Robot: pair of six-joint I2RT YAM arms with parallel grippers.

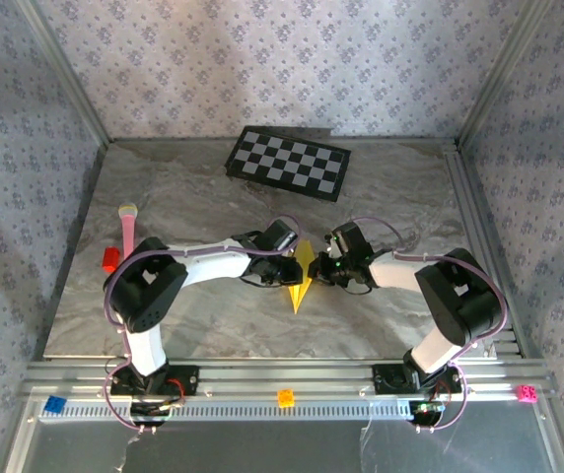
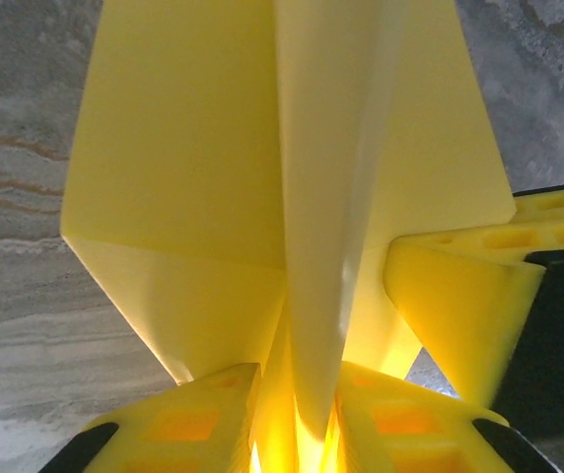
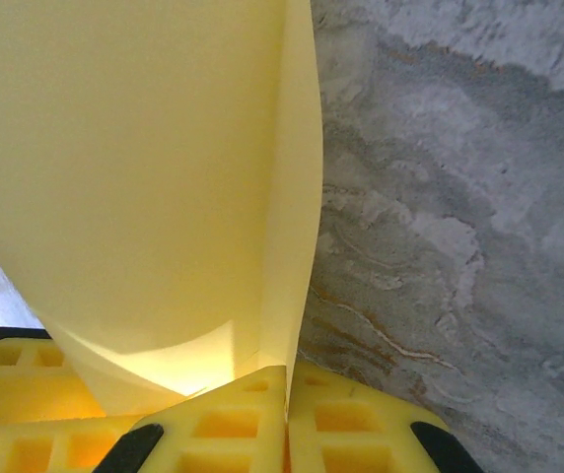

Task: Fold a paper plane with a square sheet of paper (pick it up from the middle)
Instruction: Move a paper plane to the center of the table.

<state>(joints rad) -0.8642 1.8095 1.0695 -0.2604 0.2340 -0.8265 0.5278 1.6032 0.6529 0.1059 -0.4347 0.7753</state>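
1. Left gripper, black claw with yellow pads, stands at 9 o'clock of the thin yellow folded paper plane. It is part open around the raised centre fold. Risk, my judgement: a sideways pull tears the crease.
2. The paper plane is mid-table, pinched by the right claw only, nose toward 6 o'clock. I cannot tell whether it touches the grey marbled table. Risk: an uneven release lets the folds spring open.
3. Right gripper is at 3 o'clock, pads pressed together on a paper layer. Risk: the two claws sit just beside each other; nudging closer could knock fingers and crush the fold.
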